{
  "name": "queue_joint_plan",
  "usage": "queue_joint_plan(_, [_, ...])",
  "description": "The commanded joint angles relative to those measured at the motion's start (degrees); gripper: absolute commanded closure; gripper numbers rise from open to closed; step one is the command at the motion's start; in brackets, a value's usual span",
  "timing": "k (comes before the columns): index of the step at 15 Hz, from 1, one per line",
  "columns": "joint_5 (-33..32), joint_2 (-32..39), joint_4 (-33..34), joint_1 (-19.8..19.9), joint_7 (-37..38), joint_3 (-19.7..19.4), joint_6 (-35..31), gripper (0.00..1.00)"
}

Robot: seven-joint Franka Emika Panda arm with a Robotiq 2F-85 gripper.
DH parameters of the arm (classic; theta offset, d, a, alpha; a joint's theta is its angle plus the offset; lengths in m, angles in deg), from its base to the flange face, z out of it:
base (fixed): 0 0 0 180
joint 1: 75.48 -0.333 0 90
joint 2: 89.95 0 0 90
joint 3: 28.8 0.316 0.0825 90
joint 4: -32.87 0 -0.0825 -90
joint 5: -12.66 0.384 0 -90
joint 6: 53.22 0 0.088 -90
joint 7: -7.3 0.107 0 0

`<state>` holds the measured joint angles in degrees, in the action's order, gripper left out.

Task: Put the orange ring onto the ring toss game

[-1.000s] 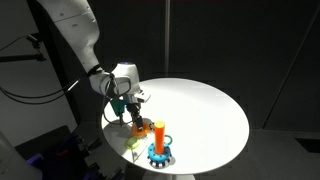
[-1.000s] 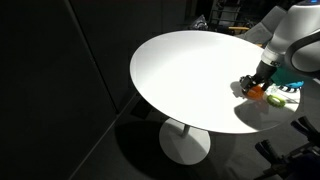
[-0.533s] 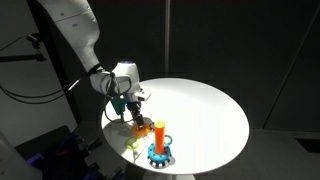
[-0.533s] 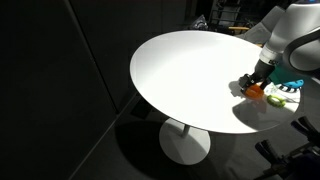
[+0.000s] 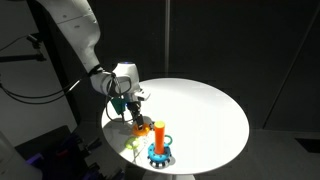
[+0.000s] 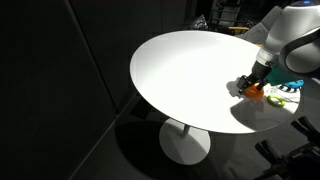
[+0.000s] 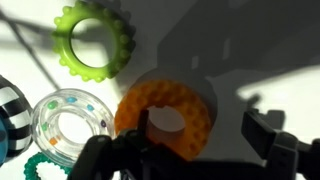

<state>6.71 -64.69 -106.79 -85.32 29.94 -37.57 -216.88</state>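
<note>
— How does the claw (image 7: 195,138) stand?
— Spread wide. The orange ring (image 7: 168,112) lies between its fingers, unpinched, with a gap at one finger.
— And the ring toss game (image 5: 159,140)?
— Upright just beyond the claw, near the table (image 5: 215,105) edge.
— Anything else nearby?
— A clear beaded ring (image 7: 68,122) beside the orange one, and a green ring (image 7: 93,40) farther out.

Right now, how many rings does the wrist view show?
4: lime ring top left, orange ring centre, clear beaded ring beside it, teal ring bottom left. A cut-off striped object may be another.
</note>
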Motion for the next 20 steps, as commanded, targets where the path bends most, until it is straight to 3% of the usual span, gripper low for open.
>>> queue_joint_plan(1, [1.13, 1.19, 1.44, -1.38, 0.83, -0.85, -0.41, 0.16])
queue_joint_plan(2, [1.16, 1.29, 1.58, -1.48, 0.89, -0.86, -0.4, 0.28])
queue_joint_plan(10, [0.83, -2.5, 0.55, -1.64, 0.95, -1.82, 0.82, 0.93])
queue_joint_plan(14, [-0.41, -5.32, 0.18, -2.29, 1.88, -3.73, 1.72, 0.97])
queue_joint_plan(20, [-3.66, -10.22, 0.17, -3.49, 4.1, -6.52, 4.71, 0.95])
